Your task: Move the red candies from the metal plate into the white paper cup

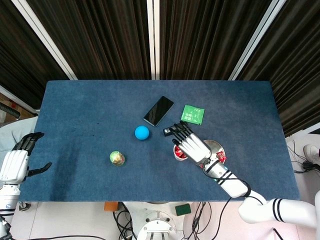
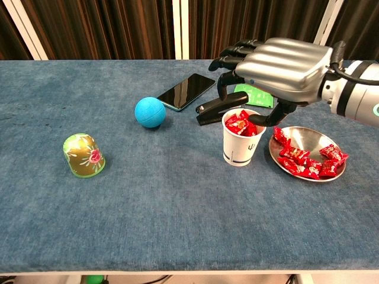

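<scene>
The right hand [image 2: 283, 62] has a broad, ribbed silver-grey back and black fingers [image 2: 228, 59]. Behind it comes a grey wrist with a teal ring, and a black cable loops along the white forearm [image 1: 265, 212], which carries black bands. The left hand [image 1: 15, 162], at the far left, has a white back and black fingers.

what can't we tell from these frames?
- Head view: the right hand covers most of the white paper cup and part of the metal plate.
- Chest view: candy count in the cup is hidden below its rim; part of the stapler is behind the fingers.
- Left hand: head view only, at the frame edge.
</scene>
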Motion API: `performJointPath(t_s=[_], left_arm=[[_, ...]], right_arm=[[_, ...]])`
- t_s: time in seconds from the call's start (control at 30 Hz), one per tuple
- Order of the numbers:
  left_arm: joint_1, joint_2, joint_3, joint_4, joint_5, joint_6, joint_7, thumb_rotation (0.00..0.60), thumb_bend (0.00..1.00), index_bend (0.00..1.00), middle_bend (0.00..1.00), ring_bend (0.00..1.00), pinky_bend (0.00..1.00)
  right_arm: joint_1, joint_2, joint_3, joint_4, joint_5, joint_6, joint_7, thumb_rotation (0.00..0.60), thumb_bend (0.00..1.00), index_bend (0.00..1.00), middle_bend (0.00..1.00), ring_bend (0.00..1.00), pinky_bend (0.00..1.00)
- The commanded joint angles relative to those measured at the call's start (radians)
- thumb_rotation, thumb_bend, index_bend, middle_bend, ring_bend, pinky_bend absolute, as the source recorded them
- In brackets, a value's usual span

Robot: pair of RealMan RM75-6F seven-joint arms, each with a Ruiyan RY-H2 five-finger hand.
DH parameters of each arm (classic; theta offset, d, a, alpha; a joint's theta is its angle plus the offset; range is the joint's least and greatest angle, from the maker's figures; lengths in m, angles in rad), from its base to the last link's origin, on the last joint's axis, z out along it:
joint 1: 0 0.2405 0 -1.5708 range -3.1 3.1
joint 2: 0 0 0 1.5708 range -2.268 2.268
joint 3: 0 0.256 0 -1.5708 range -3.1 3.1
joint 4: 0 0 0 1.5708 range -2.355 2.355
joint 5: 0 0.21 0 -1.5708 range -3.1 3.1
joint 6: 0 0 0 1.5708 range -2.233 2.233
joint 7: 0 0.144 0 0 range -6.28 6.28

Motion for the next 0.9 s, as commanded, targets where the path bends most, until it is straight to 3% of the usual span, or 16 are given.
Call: performJointPath(t_s=[0.03, 0.27, 0.47, 0.9], left_arm=[[-0.001, 0.001, 0.0, 0.0, 0.0, -0.001, 0.0, 0.6, 0.12, 0.16, 0.14, 0.1, 0.24], [-0.002, 0.002, 0.0, -0.01, 0.005, 0.001, 0.012, 0.6, 0.12, 0.16, 0.14, 0.1, 0.24], [-0.002, 0.002, 0.003, -0.019, 0.008, 0.002, 0.024, 0.6, 0.12, 0.16, 0.14, 0.1, 0.24], [-0.004, 0.0, 0.004, -0.024, 0.01, 0.0, 0.03, 0.6, 0.12, 0.16, 0.14, 0.1, 0.24]], right_arm=[[-0.032, 0.043, -0.008, -0.029, -0.032, 0.052, 0.027, 0.6, 0.32, 0.33, 0.05, 0.0, 0.0], [-0.113, 0.152, -0.045, -0.066, -0.06, 0.134, 0.074, 0.6, 0.32, 0.36, 0.06, 0.0, 0.0], [-0.171, 0.199, -0.077, -0.039, 0.004, 0.126, 0.101, 0.6, 0.32, 0.43, 0.06, 0.0, 0.0], [-0.182, 0.161, -0.102, 0.015, 0.118, 0.017, 0.042, 0.6, 0.27, 0.43, 0.06, 0.0, 0.0]])
